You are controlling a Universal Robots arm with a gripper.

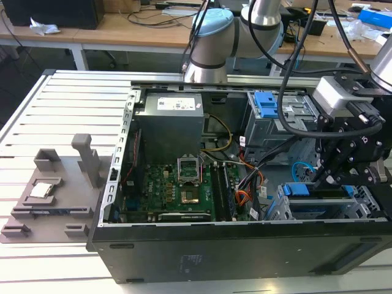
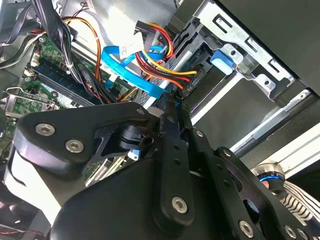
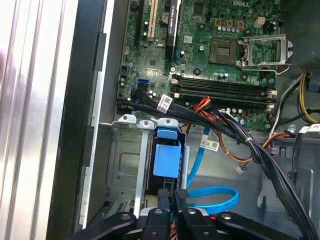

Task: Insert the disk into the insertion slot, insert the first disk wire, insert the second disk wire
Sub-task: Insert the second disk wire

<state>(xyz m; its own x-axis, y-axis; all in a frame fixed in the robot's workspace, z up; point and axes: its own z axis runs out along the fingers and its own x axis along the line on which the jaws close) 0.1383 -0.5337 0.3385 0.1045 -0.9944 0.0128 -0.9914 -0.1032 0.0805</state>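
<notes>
The disk sits inside the insertion slot [image 1: 278,211] of the low grey cage; its blue carrier [image 1: 304,190] shows at the cage mouth, and in both wrist views [image 3: 166,157] [image 2: 222,61]. My gripper [image 1: 327,177] hangs just over that end of the disk. In the second wrist view my gripper [image 2: 170,102] has its fingers pressed together on the end of a flat blue disk wire, beside a black connector [image 2: 189,85] with red, yellow and orange leads, which rests against the disk's end. The flat blue disk wire [image 2: 132,75] [image 3: 215,197] loops out from my gripper [image 3: 173,194].
The open computer case [image 1: 184,257] lies on a slatted metal table [image 1: 61,104]. The motherboard [image 1: 184,190] and black cable bundles [image 3: 235,130] lie beside the cage. A taller grey cage with a blue latch [image 1: 267,104] stands behind. A grey fixture [image 1: 55,190] sits at the exterior view's left.
</notes>
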